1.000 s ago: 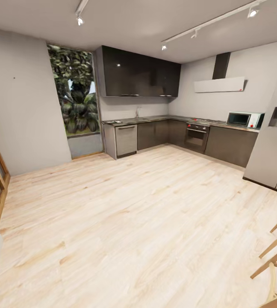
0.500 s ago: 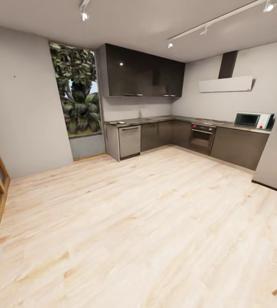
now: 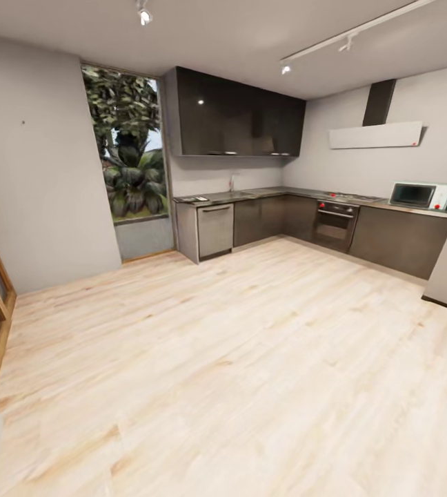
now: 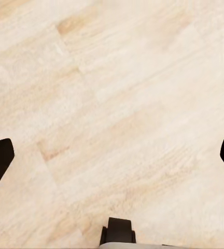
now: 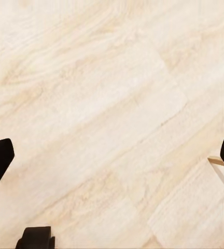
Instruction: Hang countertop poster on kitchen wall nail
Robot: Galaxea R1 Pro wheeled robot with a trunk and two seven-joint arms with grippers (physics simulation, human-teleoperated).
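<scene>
a small flat thing on the counter's (image 3: 279, 193) left end may be the poster (image 3: 191, 199), too small to tell. the l-shaped grey counter runs across the far corner, with a tap (image 3: 231, 182), an oven (image 3: 334, 222) and a microwave (image 3: 422, 195). pale wood floor (image 3: 237, 359) lies between. left hand (image 4: 112, 155) and right hand (image 5: 112, 155) hang over floor, fingers spread wide, holding nothing.

Ahead of you the floor (image 3: 237, 359) runs to the L-shaped surface (image 3: 279, 192) in the far corner. On its right end sits a microwave (image 3: 422, 195); the oven (image 3: 334, 224) is left of that. A window (image 3: 127, 145) stands left of the wall cabinets (image 3: 241, 117).
</scene>
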